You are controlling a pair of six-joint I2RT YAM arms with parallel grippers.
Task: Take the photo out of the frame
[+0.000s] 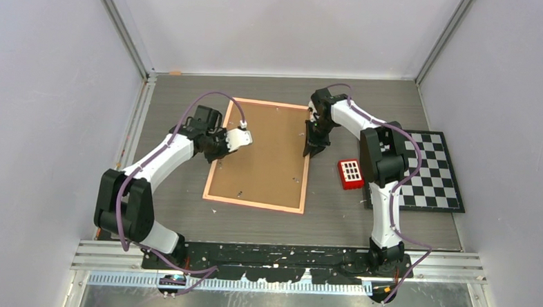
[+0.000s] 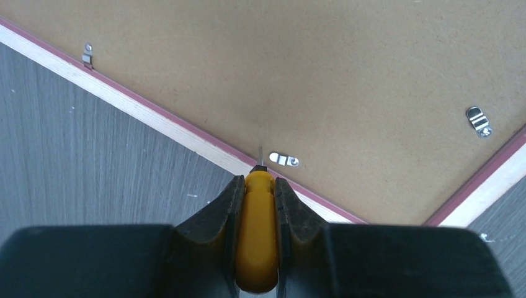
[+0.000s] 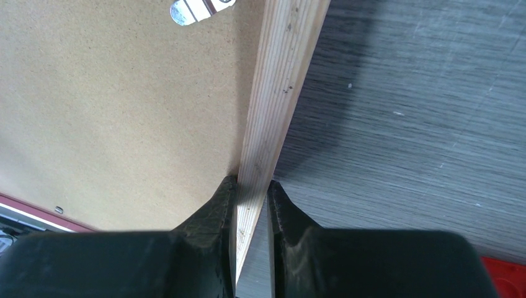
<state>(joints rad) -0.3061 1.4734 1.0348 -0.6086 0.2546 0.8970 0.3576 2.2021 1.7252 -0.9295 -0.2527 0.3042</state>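
The frame (image 1: 262, 153) lies face-down (brown backing up); pink-edged.

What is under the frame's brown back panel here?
Nothing beneath shows. The frame lies face down; its back panel, with metal clips on it, covers whatever is inside; no photo is visible.

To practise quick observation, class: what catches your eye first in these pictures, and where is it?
The big frame lies mid-table, brown back upward. The left gripper holds a yellow-handled tool pointed at a metal clip near its edge; the right gripper pinches the opposite edge.
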